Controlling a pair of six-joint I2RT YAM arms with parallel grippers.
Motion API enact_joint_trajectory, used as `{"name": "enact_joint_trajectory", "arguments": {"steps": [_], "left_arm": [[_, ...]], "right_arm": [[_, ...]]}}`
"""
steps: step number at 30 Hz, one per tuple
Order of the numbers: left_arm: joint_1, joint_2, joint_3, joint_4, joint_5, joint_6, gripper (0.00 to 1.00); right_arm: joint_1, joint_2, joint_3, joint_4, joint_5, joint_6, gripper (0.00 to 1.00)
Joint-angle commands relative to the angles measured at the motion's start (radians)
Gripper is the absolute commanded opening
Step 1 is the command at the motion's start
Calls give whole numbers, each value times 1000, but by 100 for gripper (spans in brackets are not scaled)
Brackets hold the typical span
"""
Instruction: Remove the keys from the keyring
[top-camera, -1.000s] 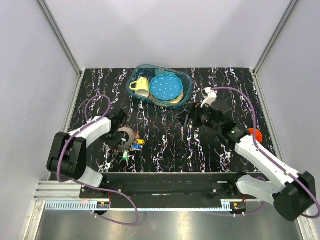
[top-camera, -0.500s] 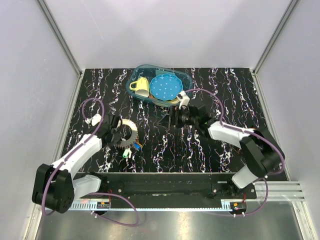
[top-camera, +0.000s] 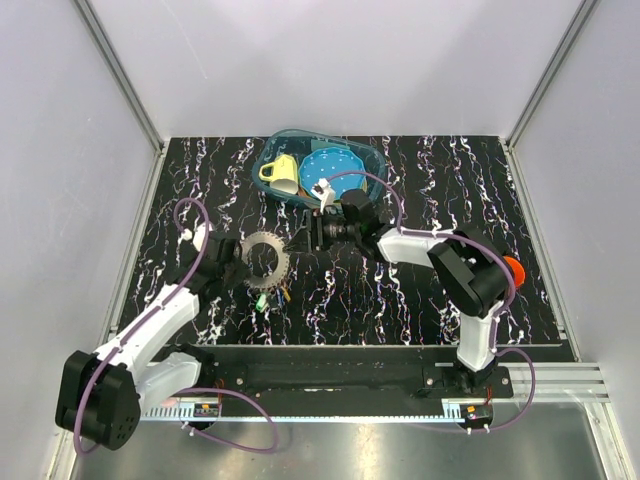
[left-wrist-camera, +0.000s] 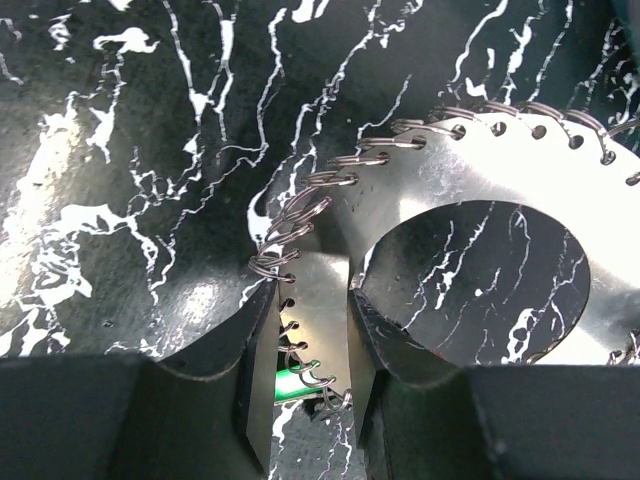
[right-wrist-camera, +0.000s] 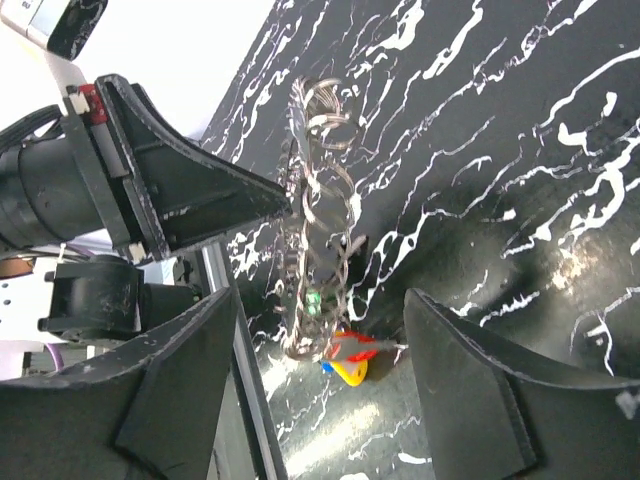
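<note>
The keyring's fob (top-camera: 264, 261) is a flat grey metal disc with a big hole and several small wire rings along its rim. My left gripper (top-camera: 236, 268) is shut on the disc's band. In the left wrist view the fob (left-wrist-camera: 480, 170) runs between both fingers (left-wrist-camera: 255, 370) and the gripper (left-wrist-camera: 312, 300) clamps it. The keys (top-camera: 270, 296) hang below it. A green key (left-wrist-camera: 290, 383) shows there. My right gripper (top-camera: 306, 232) is open, just right of the fob. In the right wrist view the gripper (right-wrist-camera: 322, 300) faces the fob (right-wrist-camera: 310, 250) edge-on, with the keys (right-wrist-camera: 348, 360) at its bottom.
A teal bin (top-camera: 370, 158) with a yellow cup (top-camera: 280, 172) and a blue dotted plate (top-camera: 332, 172) stands at the back, right behind the right gripper. An orange object (top-camera: 513, 267) lies at the right. Grey walls close in the left, right and back.
My right gripper has swung left across the table until it is next to the fob. My left gripper has shifted a little, and the fob and keys have moved slightly right with it.
</note>
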Motion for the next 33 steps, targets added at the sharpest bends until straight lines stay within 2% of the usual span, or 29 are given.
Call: {"name": "enact_joint_trajectory", "arguments": {"steps": [1,6,9,10,12,13,14,15,16,18,19,21,27,33], "left_arm": [[-13,-26,-10,146,66,59,0],[-20,-32,-12,159,72,68,0],[-22,-45,-12,168,92,94,0],[-22,-55,-13,180,124,111,0],[-22,-96,-19,214,178,135,2],[-22,-116,-24,252,245,167,5],[-22,-134,-30,263,267,180,11],[-22,-159,-29,263,275,185,38],[-22,-202,-24,234,261,191,52],[-20,-251,-6,205,253,223,75],[-20,-283,0,177,247,262,80],[-20,-309,16,143,232,272,84],[-19,-355,66,133,368,309,89],[-19,-363,93,169,517,324,88]], "right_arm": [[26,34,84,4,-36,-15,72],[48,53,110,-38,-5,-16,64],[48,53,129,-65,18,-12,41],[48,50,130,-66,21,-12,27],[48,28,127,-49,29,-1,14],[48,18,123,-43,29,2,1],[46,-7,119,-35,26,4,0],[46,-22,118,-20,26,8,0],[42,-39,103,-6,26,14,0],[25,-87,83,54,26,68,0],[16,-100,64,81,18,95,0],[-10,-134,37,219,-34,198,0],[-84,-140,-22,639,-186,499,0],[-87,-150,-49,865,-255,582,0]]}}
